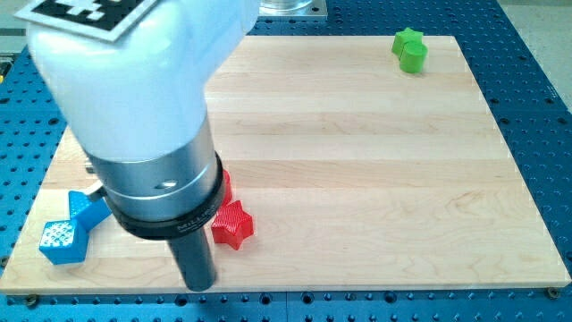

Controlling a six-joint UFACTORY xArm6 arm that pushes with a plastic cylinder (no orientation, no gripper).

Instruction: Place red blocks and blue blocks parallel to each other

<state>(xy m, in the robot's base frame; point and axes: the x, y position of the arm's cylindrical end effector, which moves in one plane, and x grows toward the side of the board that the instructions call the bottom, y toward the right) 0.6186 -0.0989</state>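
Note:
A red star-shaped block (233,224) lies near the view's bottom, left of centre. A second red block (225,186) shows just above it, mostly hidden behind the arm. Two blue blocks sit at the bottom left: a cube with a white speckled top (62,241) and a second blue block (87,209) touching it, partly hidden by the arm. My tip (198,286) is at the board's bottom edge, just left of and below the red star block, to the right of the blue blocks.
A green star-shaped block (410,49) sits at the view's top right on the wooden board (375,179). The arm's large white and grey body (143,116) covers the upper left of the board. A blue perforated table surrounds the board.

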